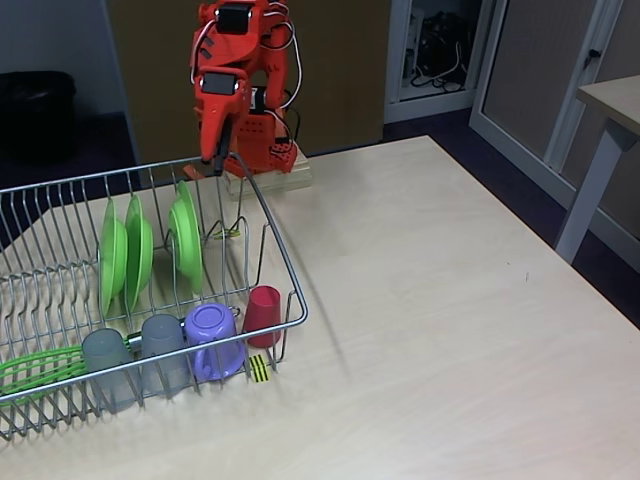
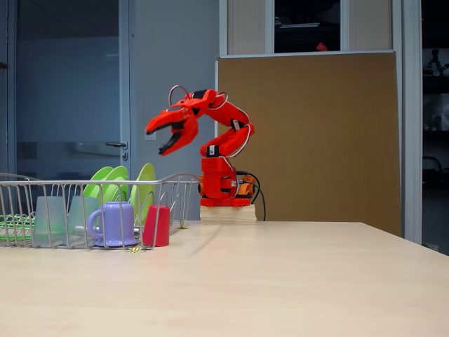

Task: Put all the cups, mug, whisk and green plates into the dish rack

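Nearest the lens, at the lower left of a fixed view, sat the large rectangular silver wire dish rack (image 1: 285, 262), striped yellow-and-black tag at its front corner, reaching up to the left edge and already loaded. Stood on edge between prongs near its middle: three round lime-green plastic plates (image 1: 185, 245), upper left of centre. Lay flat at the far lower left: balloon whisk with green wire loops (image 1: 35, 368), handle hidden behind the cups. Lined along the front wall, mouths down: two frosted-grey translucent plastic tumblers (image 1: 160, 345), then the squat lilac plastic mug (image 1: 213, 340), then the small red plastic cup (image 1: 262, 312) at the front right corner, just inside the wire. Seen likewise in the other fixed view at lower left, the red cup (image 2: 156, 225) rightmost. Found nothing of the task on the bare pale wooden table (image 1: 450, 330). Judged as finished, or all but: every named piece appeared racked, nothing left to fetch. Hung at upper centre, above the rack's far corner, the orange two-finger gripper (image 2: 160, 139), parted and empty.
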`<state>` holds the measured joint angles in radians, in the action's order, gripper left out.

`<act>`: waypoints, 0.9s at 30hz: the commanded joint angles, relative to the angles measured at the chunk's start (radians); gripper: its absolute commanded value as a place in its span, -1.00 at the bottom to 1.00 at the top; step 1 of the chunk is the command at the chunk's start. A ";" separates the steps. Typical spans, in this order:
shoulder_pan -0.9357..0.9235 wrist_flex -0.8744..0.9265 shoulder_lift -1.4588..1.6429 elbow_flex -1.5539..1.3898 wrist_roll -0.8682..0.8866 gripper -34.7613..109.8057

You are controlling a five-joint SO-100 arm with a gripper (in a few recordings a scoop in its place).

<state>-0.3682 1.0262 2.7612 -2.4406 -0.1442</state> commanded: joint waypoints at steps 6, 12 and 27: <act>0.502 0.017 0.077 0.006 0.222 -0.36; 0.744 -0.350 0.083 -0.328 0.449 -0.52; 0.982 -0.156 0.382 -0.701 0.206 -0.52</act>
<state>0.5875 0.7716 3.1032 -3.1309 0.2638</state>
